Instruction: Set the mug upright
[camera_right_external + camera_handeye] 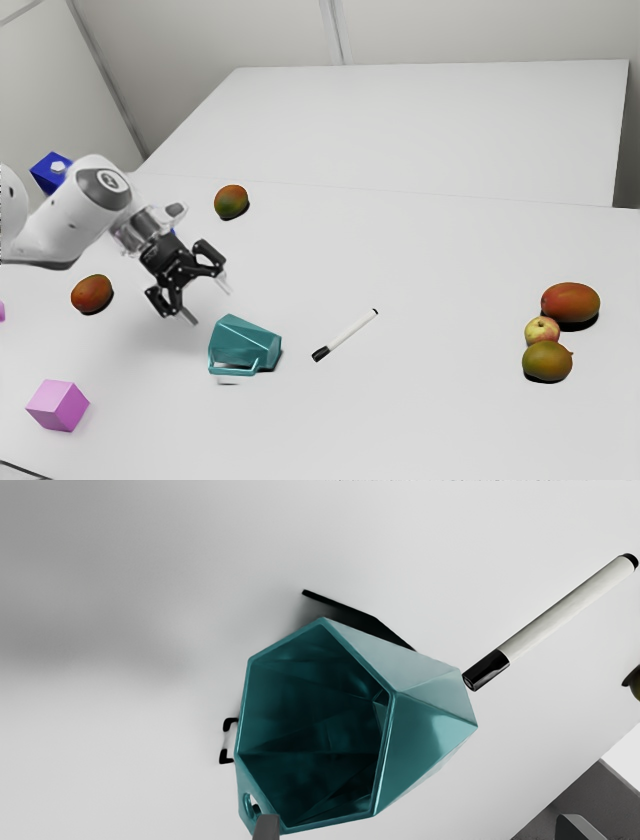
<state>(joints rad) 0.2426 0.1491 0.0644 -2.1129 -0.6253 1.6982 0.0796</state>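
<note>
White table (440, 420); tipped mug (243, 340); wrist view, its hollow (310, 725); exterior, pink cube (58, 405).

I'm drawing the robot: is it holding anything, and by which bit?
Nothing is held. The tool is open, and the teal mug lies on its side, not gripped.
</note>
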